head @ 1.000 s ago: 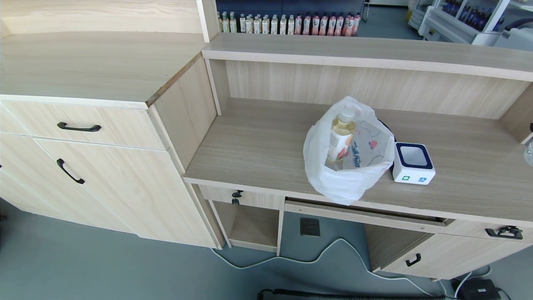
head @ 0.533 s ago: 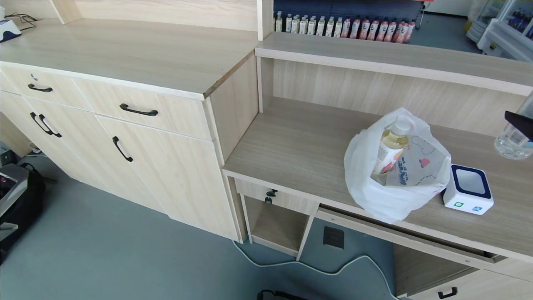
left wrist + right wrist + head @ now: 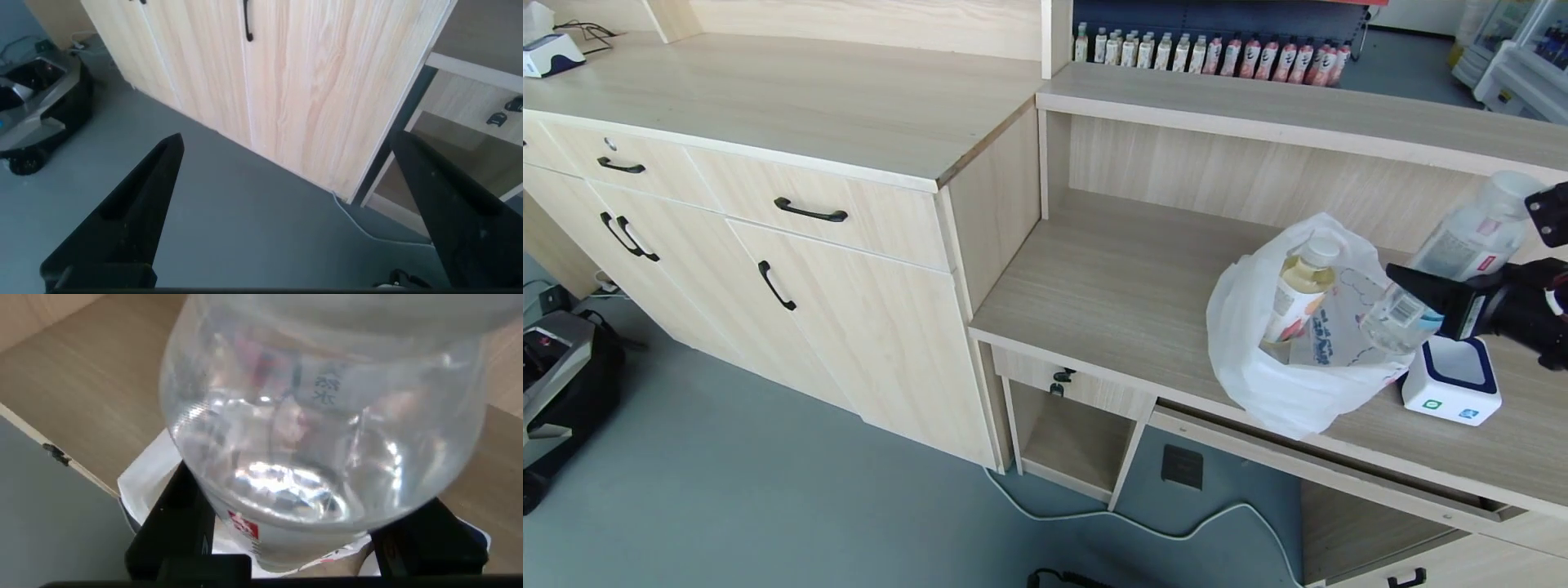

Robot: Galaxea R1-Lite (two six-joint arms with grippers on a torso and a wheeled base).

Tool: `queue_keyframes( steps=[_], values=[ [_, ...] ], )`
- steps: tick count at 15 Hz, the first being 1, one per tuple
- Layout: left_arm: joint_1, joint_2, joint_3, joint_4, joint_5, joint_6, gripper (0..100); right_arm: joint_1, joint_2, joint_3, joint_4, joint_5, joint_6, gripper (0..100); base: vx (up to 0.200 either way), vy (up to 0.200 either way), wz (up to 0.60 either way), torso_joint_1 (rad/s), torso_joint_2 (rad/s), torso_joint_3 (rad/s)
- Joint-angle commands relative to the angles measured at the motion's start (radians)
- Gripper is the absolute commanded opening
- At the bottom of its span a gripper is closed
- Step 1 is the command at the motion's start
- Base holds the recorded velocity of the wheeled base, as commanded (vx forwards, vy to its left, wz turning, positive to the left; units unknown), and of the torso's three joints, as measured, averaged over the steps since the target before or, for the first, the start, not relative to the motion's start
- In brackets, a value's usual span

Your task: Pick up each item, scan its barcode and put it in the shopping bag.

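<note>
- Item in hand: clear water bottle, tilted, cap up and away from the robot, base low and toward the shopping bag.
- Right gripper: black fingers closed on the lower body of the water bottle.
- Position of the water bottle: held off the desk, its base at the rim of the bag's mouth, above the bag-side edge of the scanner.
- Left gripper: fingers spread wide, holding nothing, well above the floor in front of the cabinets.
- Shopping bag: stands open on the desk, touching the scanner. It already holds a yellow tea bottle, upright, and a flat printed packet.
- Step in hand, as judged: the last leg for this bottle, between scan and bagging. Whether the scan has registered cannot be told.
- Next move calls for: carrying the base further over the open mouth, clear of the tea bottle's cap, lowering into the free space beside the packet, then parting the fingers. The thin bag wall may fold inward if the base catches the rim.
- Change from half a second earlier: the water bottle was near-upright at the far right, well apart from the bag. It is now tilted and at the bag's rim. Bag, contents and scanner keep their arrangement, and the camera has shifted slightly.
</note>
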Motion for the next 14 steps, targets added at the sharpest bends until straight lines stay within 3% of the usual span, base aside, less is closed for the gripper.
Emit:
queue_keyframes(
  steps=[1,4,10,14],
  values=[
    [0.0,0.0,0.0,0.0,0.001,0.0,100,0.051,0.2,0.001,-0.158,0.0,0.04,0,0.0,0.0,0.0,0.0,0.0,0.0],
    [0.0,0.0,0.0,0.0,0.001,0.0,100,0.082,0.32,-0.001,-0.31,0.0,0.06,0,0.0,0.0,0.0,0.0,0.0,0.0],
    [0.0,0.0,0.0,0.0,0.001,0.0,100,0.147,0.426,0.007,-0.451,0.001,0.109,0,0.0,0.0,0.0,0.0,0.0,0.0],
    [0.0,0.0,0.0,0.0,0.001,0.0,100,0.167,0.486,0.084,-0.573,0.001,0.109,0,0.0,0.0,0.0,0.0,0.0,0.0]
  ],
)
